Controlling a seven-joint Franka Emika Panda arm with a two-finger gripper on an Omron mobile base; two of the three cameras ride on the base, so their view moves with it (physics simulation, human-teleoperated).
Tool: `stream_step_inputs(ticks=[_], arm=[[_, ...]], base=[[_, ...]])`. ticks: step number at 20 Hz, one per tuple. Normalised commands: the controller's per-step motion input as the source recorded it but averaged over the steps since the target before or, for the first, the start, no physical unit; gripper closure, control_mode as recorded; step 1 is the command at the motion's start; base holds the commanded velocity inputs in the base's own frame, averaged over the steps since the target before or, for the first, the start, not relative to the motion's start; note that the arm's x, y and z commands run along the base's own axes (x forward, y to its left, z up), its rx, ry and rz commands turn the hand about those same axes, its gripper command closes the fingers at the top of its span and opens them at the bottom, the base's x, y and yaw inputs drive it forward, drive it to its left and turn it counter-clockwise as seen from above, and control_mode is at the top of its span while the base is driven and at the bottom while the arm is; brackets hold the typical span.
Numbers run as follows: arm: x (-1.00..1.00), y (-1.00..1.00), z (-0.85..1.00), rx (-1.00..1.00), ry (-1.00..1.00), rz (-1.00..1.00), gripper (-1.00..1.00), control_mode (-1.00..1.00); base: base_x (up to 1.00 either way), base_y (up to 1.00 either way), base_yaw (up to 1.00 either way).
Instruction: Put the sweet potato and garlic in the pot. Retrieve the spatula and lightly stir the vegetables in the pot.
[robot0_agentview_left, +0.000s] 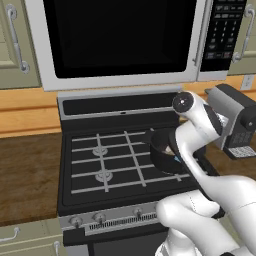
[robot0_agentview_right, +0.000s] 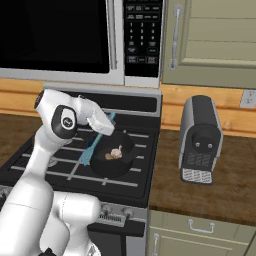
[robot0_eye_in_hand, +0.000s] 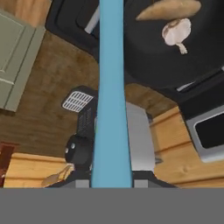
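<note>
Light blue flat-headed spatula (robot0_eye_in_hand: 111, 94) is clamped in the gripper (robot0_agentview_right: 102, 122), running straight up frame centre. Round black pot (robot0_eye_in_hand: 175, 65) with orange-brown sweet potato (robot0_eye_in_hand: 168, 9) and off-white garlic (robot0_eye_in_hand: 176, 33) sits upper right of the blade.

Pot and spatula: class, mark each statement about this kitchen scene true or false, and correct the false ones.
1. The garlic lies inside the pot. True.
2. The sweet potato sits on the counter. False: it is in the pot beside the garlic.
3. The tool is shut on the spatula. True.
4. The spatula is red. False: it is light blue.
5. The toaster stands on the stove. False: it stands on the wooden counter beside it.
</note>
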Motion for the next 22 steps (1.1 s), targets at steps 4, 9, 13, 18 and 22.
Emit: stream_step_inputs(ticks=[4, 9, 13, 18, 22], arm=[[0.41, 0.00, 0.04, -0.11, -0.03, 0.23, 1.00, -1.00], [0.37, 0.04, 0.14, -0.11, -0.01, 0.20, 1.00, -1.00], [0.44, 0.13, 0.02, -0.03, -0.03, 0.11, 1.00, -1.00], [0.43, 0.20, 0.00, -0.04, -0.05, 0.09, 1.00, -1.00], [0.47, 0.18, -0.12, -0.07, -0.06, 0.11, 1.00, -1.00]], base=[[0.00, 0.00, 0.00], [0.00, 0.00, 0.00], [0.00, 0.00, 0.00], [0.00, 0.00, 0.00], [0.00, 0.00, 0.00]])
